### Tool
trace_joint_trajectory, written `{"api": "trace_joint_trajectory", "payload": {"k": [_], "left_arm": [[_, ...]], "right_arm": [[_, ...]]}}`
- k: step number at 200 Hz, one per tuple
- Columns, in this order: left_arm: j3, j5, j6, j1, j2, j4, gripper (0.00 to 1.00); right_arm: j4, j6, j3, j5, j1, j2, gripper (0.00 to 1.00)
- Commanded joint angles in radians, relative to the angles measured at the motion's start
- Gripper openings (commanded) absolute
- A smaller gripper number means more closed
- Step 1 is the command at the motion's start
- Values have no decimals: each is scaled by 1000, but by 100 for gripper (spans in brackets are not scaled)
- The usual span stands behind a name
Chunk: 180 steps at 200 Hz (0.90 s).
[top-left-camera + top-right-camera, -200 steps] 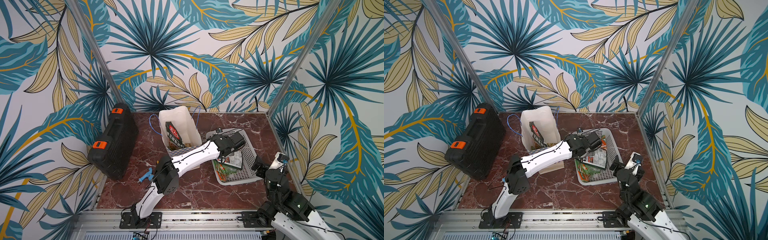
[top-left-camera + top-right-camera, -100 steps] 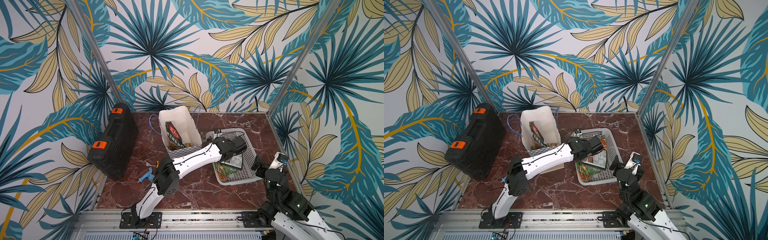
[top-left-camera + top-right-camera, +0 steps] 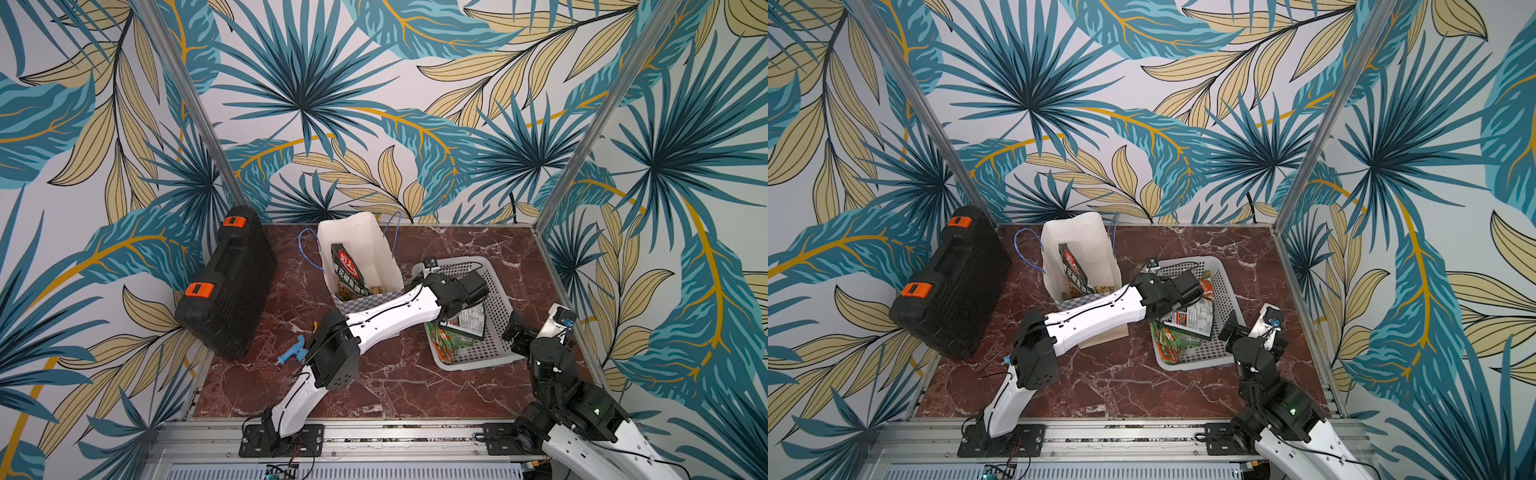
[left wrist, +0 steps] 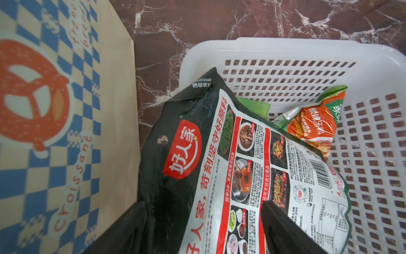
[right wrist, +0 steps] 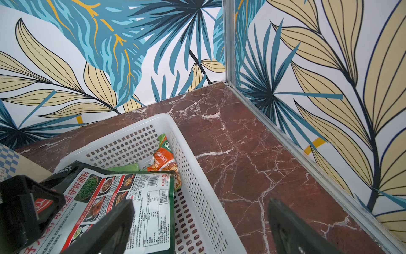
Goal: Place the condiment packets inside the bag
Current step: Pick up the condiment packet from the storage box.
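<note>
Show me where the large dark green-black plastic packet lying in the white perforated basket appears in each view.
Top view: large dark green-black plastic packet inside the white perforated plastic basket, right of centre.
Top view: packet in the basket, right of centre.
Left wrist: packet fills the middle, label up.
Right wrist: packet in the basket, label up.
Shared landmark: the basket's perforated wall.

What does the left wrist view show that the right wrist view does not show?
Only the left wrist view: the orange-red pretzel picture on the bag. Only the right wrist view: the leaf-print walls and a metal corner post. Both: the white basket, a large dark packet lying in it, a small orange packet and the marble table.
</note>
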<state>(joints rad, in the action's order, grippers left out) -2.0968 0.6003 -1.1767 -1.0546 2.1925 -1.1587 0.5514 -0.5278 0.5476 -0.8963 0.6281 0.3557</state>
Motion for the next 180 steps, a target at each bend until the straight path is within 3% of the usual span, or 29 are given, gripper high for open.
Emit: {"api": "trace_joint_trajectory", "payload": {"k": [1, 45, 117, 142, 180], "left_arm": [[21, 74, -36, -9, -32, -67, 90], [43, 85, -60, -5, 2, -58, 90], [87, -28, 97, 5, -36, 187, 28], [77, -64, 139, 4, -49, 226, 1], [11, -71, 263, -24, -95, 251, 0]], "right_arm": [[-13, -4, -20, 5, -3, 6, 100], [-11, -5, -20, 3, -4, 5, 99], [-13, -4, -21, 7, -4, 6, 100], [-13, -4, -21, 5, -3, 5, 99], [-16, -4, -21, 9, -4, 12, 100]]}}
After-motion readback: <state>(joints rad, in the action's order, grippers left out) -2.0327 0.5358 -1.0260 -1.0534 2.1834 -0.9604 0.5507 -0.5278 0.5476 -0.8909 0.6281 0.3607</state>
